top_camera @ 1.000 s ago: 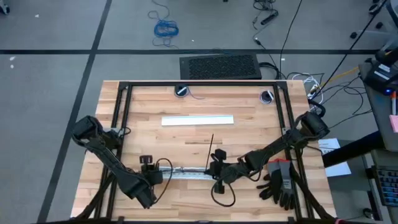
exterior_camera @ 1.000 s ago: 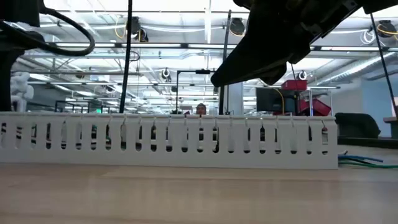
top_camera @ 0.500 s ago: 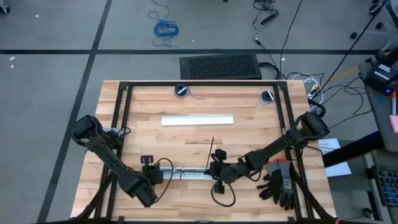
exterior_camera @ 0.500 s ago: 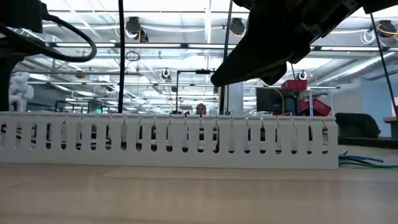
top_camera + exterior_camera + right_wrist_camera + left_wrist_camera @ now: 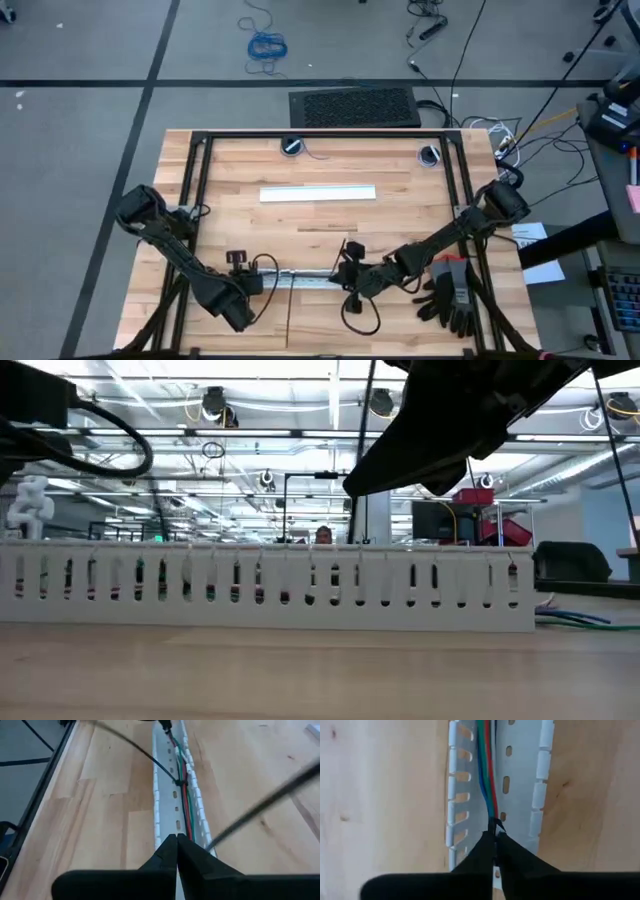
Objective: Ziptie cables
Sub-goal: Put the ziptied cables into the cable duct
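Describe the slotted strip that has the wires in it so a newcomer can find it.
On the wooden table, look at the near edge where the left gripper and right gripper face each other. The white slotted strip lies between them, with the red, green and blue wires running along its channel. The other white strip, farther back at mid-table, lies alone.

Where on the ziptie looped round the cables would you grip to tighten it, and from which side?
Probably the free tail of the ziptie, just beyond the cables, from the front of the table: it slants out of the slotted strip that way.
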